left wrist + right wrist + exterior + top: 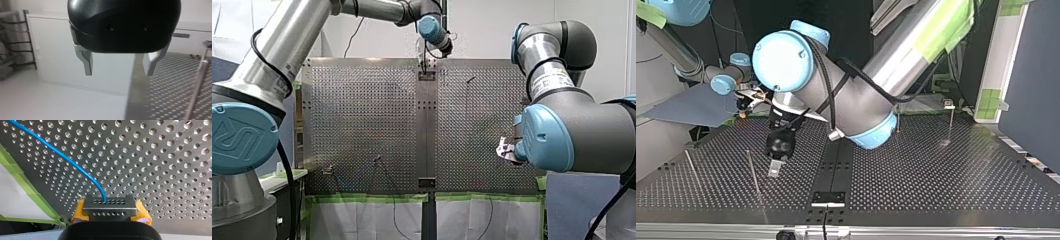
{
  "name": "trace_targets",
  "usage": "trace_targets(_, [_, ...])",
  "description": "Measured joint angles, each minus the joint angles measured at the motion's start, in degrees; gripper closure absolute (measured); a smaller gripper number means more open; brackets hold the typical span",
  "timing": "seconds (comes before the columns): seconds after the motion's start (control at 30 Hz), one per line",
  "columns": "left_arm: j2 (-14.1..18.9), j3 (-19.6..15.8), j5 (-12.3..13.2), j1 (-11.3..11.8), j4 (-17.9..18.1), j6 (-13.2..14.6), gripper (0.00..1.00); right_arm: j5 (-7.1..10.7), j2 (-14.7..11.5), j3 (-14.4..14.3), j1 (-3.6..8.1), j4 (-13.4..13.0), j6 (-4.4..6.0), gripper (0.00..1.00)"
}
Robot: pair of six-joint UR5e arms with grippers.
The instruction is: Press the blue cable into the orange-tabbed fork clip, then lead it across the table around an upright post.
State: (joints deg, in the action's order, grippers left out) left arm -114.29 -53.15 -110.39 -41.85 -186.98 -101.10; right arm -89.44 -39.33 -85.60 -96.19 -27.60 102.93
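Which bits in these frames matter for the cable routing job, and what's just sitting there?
Job: blue cable, held by my right end effector; upright post; perforated table.
Just there: my left end effector, open and empty; green tape at the table's edge; black bracket on the centre seam.

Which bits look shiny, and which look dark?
Front view: the table gleams brightest at its far edge. Top view: my left arm's silver tube shines, and an upright post mirrors faintly in the table. Right wrist view: the table's hole rims glint around the blue cable. Left wrist view: my left gripper looks dark against a pale wall.
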Motion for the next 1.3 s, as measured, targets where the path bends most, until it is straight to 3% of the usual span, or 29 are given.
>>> trace_targets(0.23, [-0.6,0.0,1.8,0.7,-0.9,-0.1,0.01,0.05,0.0,0.0,0.00,0.0,0.01,1.00])
trace_targets(0.9, [-1.7,0.0,0.8,0.9,-2.1,-0.7,0.01,0.20,0.0,0.0,0.00,0.0,0.01,1.00])
trace_targets(1.13, [-1.7,0.0,-1.8,1.0,-4.2,-1.1,0.01,0.22,0.0,0.0,0.00,0.0,0.01,1.00])
trace_targets(1.3, [-1.7,0.0,-0.8,0.9,-4.6,-1.3,0.01,0.23,0.0,0.0,0.00,0.0,0.01,1.00])
